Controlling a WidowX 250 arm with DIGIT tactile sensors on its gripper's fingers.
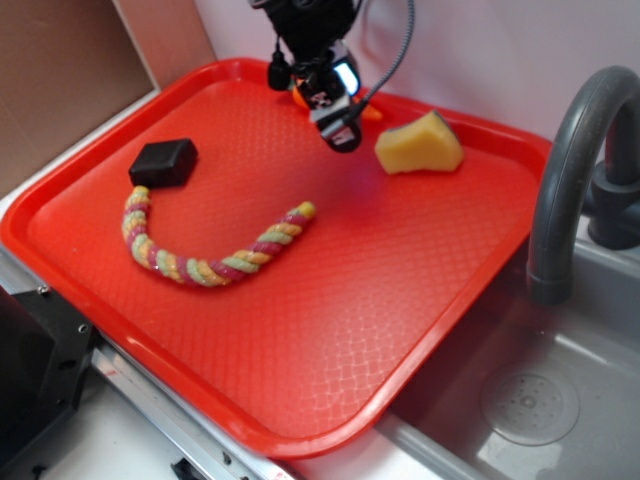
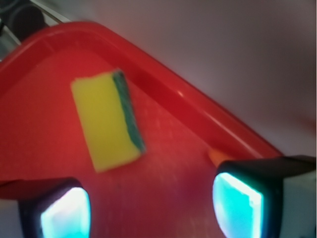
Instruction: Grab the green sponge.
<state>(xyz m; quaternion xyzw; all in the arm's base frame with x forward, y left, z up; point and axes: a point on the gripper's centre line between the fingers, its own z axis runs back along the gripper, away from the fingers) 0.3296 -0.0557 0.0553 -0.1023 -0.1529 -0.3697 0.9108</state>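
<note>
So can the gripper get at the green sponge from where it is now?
Probably yes. The sponge lies alone on the red tray, apart from the gripper, whose fingers are spread. Nothing sits between them, and the rope and black block are well off to the side.

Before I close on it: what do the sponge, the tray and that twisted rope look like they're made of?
Green sponge: soft yellow foam, matte, with a thin dark green scouring layer along one face. Tray: likely hard plastic, glossy red, with an embossed diamond texture and a smooth raised rim. Rope: twisted multicolored strands, apparently cotton or similar fiber, fuzzy and matte. The gripper is open, not touching the sponge.
</note>
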